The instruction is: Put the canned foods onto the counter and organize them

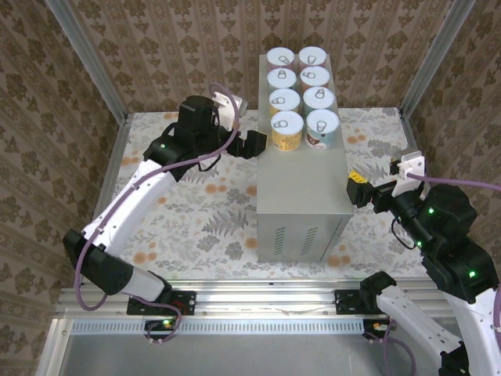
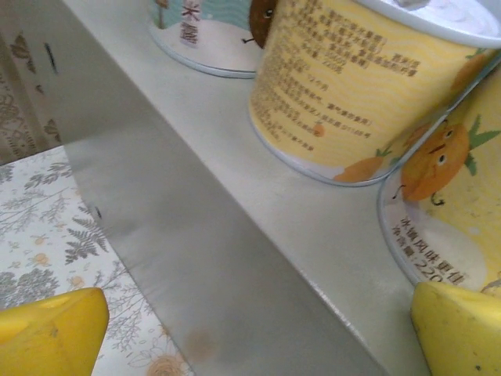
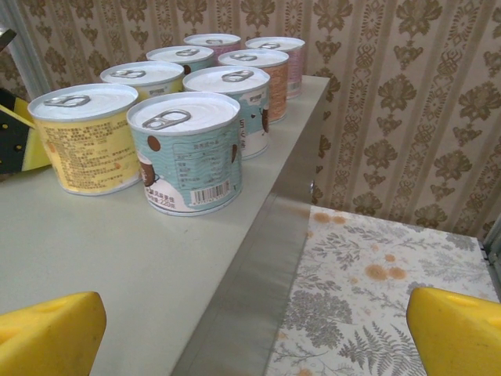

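Observation:
Several canned foods point(image 1: 303, 95) stand upright in two tidy columns on the far half of the grey counter point(image 1: 301, 196). The nearest pair is a yellow tin point(image 1: 286, 130) and a teal tin point(image 1: 322, 128). My left gripper point(image 1: 252, 145) hangs open at the counter's left edge, just beside the yellow tin and not touching it. In the left wrist view the yellow tins point(image 2: 352, 86) stand close ahead on the counter point(image 2: 313, 227), with nothing in the left gripper point(image 2: 254, 333). My right gripper point(image 1: 358, 190) is open and empty at the counter's right edge. The teal tin point(image 3: 186, 153) and yellow tin point(image 3: 84, 137) stand ahead of the right gripper point(image 3: 252, 337).
The counter stands on a floral-patterned floor point(image 1: 196, 211) inside walls with brown damask paper point(image 1: 156, 47). Aluminium frame posts point(image 1: 86, 55) run up both back corners. The near half of the counter top is bare. Vent slots point(image 1: 301, 239) face the arm bases.

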